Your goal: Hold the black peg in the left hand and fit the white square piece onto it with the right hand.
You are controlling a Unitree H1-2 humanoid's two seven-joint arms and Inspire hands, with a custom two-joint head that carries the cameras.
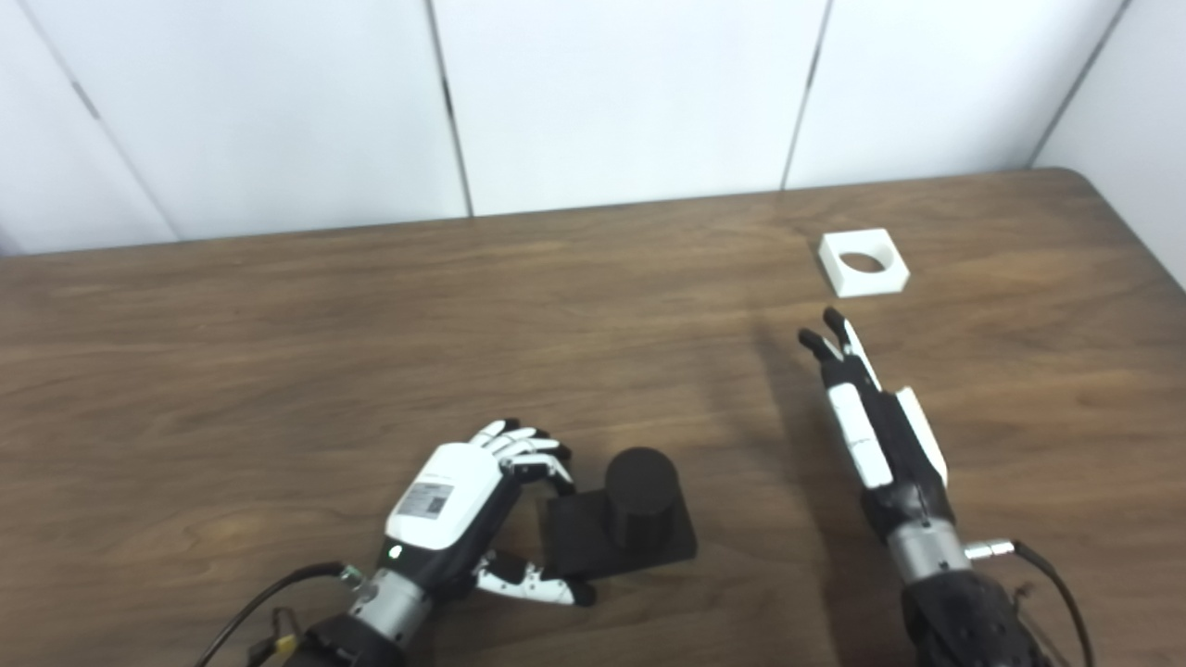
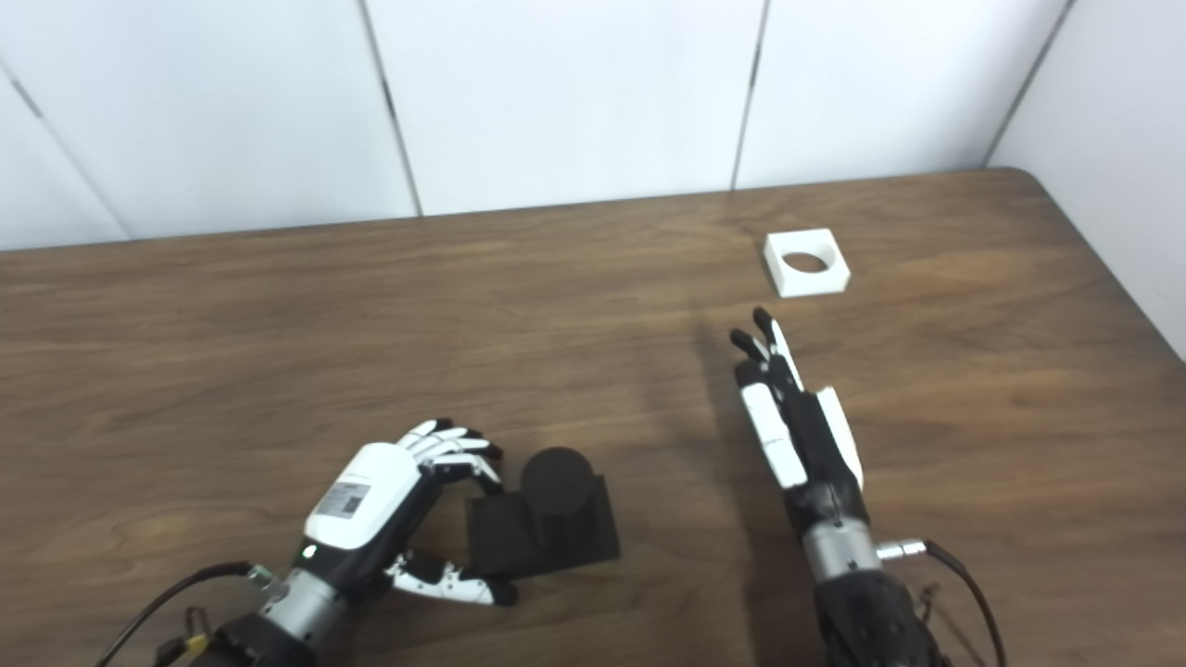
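The black peg (image 1: 639, 496) is a short cylinder on a square black base, standing on the table at the front centre. My left hand (image 1: 463, 505) is at the base's left end, with curled fingers (image 1: 533, 454) at its back corner and the thumb (image 1: 533, 584) along its front edge, clasping it. The white square piece (image 1: 864, 262), with a round hole, lies flat at the far right. My right hand (image 1: 871, 421) is open and empty, fingers stretched out towards the piece, a short way in front of it.
The brown wooden table (image 1: 278, 371) ends at a white panelled wall (image 1: 602, 93) at the back. Its rounded right edge (image 1: 1140, 232) is close to the white piece. Cables trail from both wrists at the bottom.
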